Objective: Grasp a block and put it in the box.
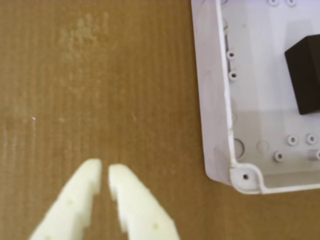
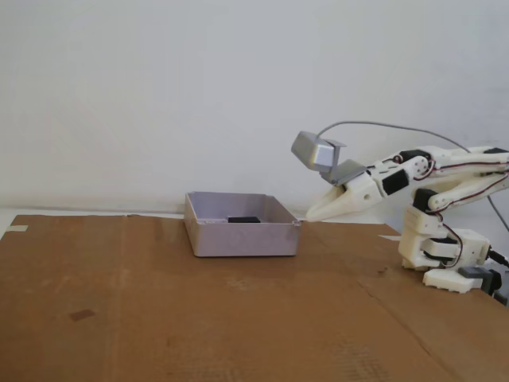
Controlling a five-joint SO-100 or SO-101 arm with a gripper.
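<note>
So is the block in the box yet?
In. The block lies on the box floor in the wrist view; the gripper is outside, empty.

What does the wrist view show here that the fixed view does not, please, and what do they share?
Only the wrist view shows the gripper fingertips nearly closed with nothing between them, and the moulded bosses on the box floor. Only the fixed view shows the arm's base, the grey camera module, the white wall and the box's outer walls. Both show the black block lying inside the box on the cardboard surface.
</note>
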